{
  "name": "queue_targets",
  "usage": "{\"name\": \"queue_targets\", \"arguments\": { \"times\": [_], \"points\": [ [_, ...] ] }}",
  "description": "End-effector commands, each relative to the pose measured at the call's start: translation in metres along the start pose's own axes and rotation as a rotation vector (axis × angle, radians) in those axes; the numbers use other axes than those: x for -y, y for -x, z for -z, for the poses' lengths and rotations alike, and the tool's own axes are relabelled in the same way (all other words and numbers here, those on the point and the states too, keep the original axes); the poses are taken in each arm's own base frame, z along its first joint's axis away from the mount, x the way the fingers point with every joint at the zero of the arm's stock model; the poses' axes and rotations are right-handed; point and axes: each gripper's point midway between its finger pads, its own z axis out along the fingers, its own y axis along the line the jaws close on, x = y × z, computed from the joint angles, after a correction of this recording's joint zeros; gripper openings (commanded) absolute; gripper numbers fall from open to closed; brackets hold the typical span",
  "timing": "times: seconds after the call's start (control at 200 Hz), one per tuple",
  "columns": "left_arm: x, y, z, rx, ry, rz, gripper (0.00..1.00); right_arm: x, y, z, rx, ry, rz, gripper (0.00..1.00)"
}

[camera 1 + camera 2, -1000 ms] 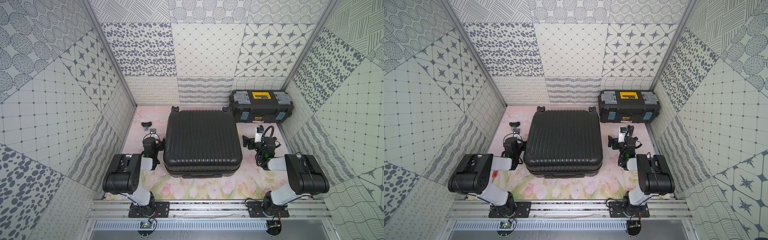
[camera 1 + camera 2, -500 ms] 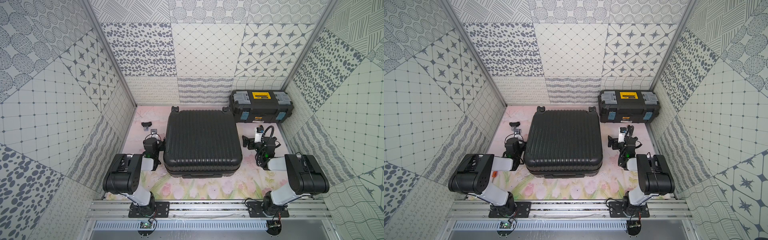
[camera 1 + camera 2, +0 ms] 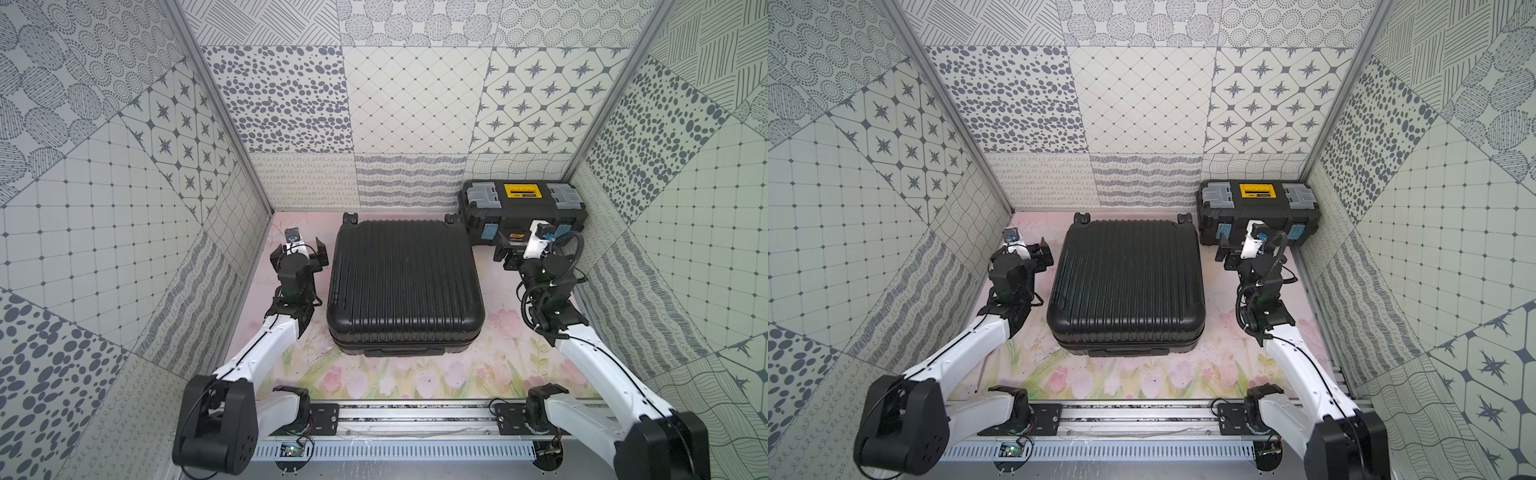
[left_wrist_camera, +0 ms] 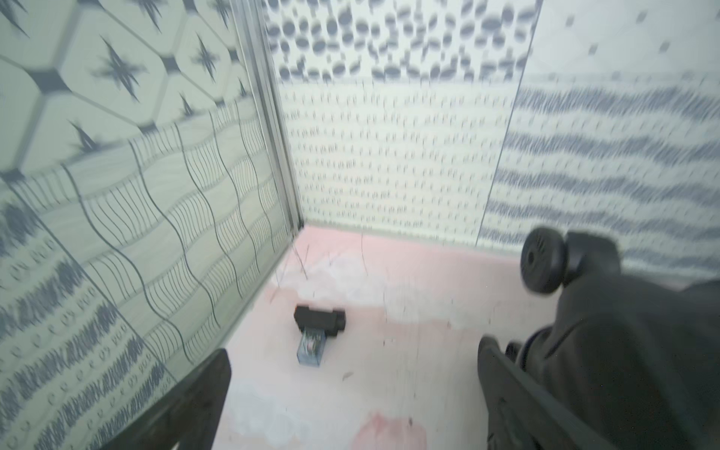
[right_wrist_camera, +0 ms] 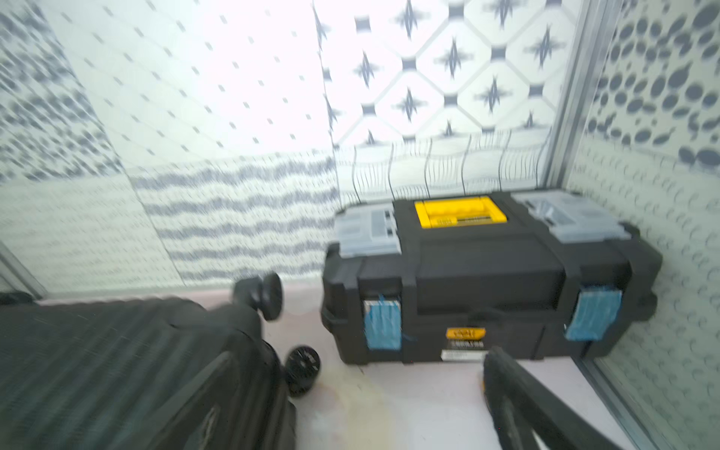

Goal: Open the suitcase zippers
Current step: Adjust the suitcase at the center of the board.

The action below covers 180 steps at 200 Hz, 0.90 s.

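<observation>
Nearest the robot's base rail (image 3: 415, 419), the flower-printed pink floor mat (image 3: 415, 382) lies bare up to the large black ribbed hard-shell suitcase (image 3: 405, 282). The suitcase lies flat in the middle of the mat, shells closed, its carry handle on the near edge. The thin black zippers (image 3: 465, 344) follow the seam round its sides; no pull can be made out in any view.

Ribs and long axis run near to far, with the small black caster wheels (image 3: 351, 217) at the far end.

Further back, the left gripper (image 3: 300, 252) hangs just beside the suitcase's left flank, close to the far corner, with its jaws spread wide and holding nothing. The suitcase lies to its right. The right gripper (image 3: 515, 253) stands off the right flank, jaws likewise apart and empty, with the suitcase to its left.

Judgement: the left arm is the nearer to the seam, and no zip travel has begun.

Beyond the right gripper sits a black plastic toolbox with yellow handle (image 3: 521, 212). A small black block on a clear base (image 4: 319, 331) lies in the far left corner.
</observation>
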Motion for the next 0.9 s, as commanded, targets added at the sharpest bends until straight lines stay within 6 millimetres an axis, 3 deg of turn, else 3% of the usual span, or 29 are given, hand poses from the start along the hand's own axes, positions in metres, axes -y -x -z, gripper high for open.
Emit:
{"name": "queue_targets", "arguments": {
  "times": [0.0,0.07,0.125,0.19,0.28,0.42,0.505,0.62,0.745,0.896],
  "points": [
    [0.022,0.007,0.044,-0.250,-0.099,-0.006,0.99,-0.042,0.020,0.021,-0.079,0.078,0.018,0.99],
    [0.032,0.006,0.064,-0.392,-0.097,-0.021,0.99,-0.068,0.041,0.036,-0.121,0.125,-0.028,0.99],
    [0.036,-0.003,0.080,-0.536,-0.123,-0.003,0.99,-0.080,0.039,0.053,-0.245,0.211,-0.103,0.99],
    [0.041,-0.013,0.094,-0.656,-0.178,-0.044,0.99,-0.074,0.046,0.067,-0.274,0.198,-0.189,0.99],
    [0.039,-0.024,0.097,-0.680,-0.157,0.051,0.99,-0.074,0.046,0.075,-0.292,0.244,-0.311,0.99],
    [0.038,-0.042,0.098,-0.716,-0.189,0.192,0.99,-0.072,-0.006,0.067,-0.613,0.187,-0.279,0.99],
    [0.048,-0.055,0.093,-0.762,-0.256,0.234,0.99,-0.071,-0.034,0.062,-0.675,0.156,-0.285,0.99],
    [0.074,-0.075,0.086,-0.852,-0.356,0.305,0.99,-0.085,-0.058,0.058,-0.729,0.246,-0.241,0.99],
    [0.109,-0.084,0.091,-0.900,-0.529,0.418,0.98,-0.094,-0.079,0.030,-0.821,0.286,-0.314,0.99],
    [0.128,-0.089,0.107,-0.956,-0.646,0.546,0.96,-0.100,-0.105,-0.005,-0.918,0.261,-0.370,0.99]
  ]
}}
